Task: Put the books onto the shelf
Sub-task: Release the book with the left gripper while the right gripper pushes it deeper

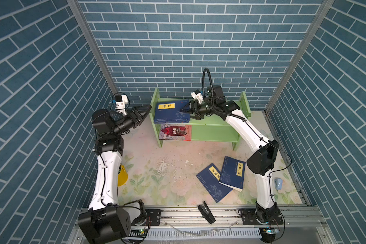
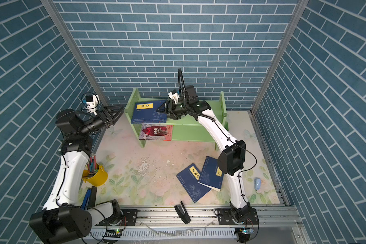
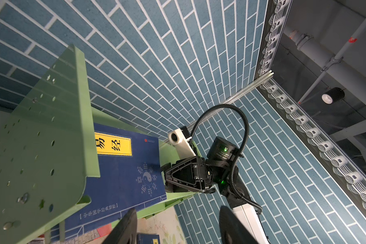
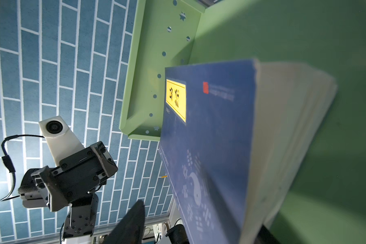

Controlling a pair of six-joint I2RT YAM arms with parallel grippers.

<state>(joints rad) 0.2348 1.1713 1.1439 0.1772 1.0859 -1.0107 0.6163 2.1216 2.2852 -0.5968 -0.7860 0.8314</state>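
On my screen the right wrist view gives what the top views do not: the thick white page edge of the blue book [image 4: 209, 137], a little fanned. It also shows one finger [image 4: 131, 221] of the right gripper [image 1: 183, 109] standing apart from the cover. The left wrist view shows this gripper from the side, its jaws spread at the book's edge and not pressing it.

In both top views the book lies cover up on the upper tier of the shelf [image 1: 216, 128], just beside its left side panel [image 1: 154, 99]. The red castle book [image 1: 174, 132] lies on the lower tier. Two more blue books [image 1: 232, 172] overlap on the table [image 1: 167, 164], near the right arm.

In a top view the yellow bucket [image 2: 97, 177] shows its pens [image 2: 92, 163].

The right arm rises from the front rail, bends at the elbow and reaches over the upper tier, with the wrist level and pointing toward the left panel. The left arm stands tall with its elbow high. The left gripper [image 1: 148, 113] hangs just outside that panel, its jaws apart and holding nothing.
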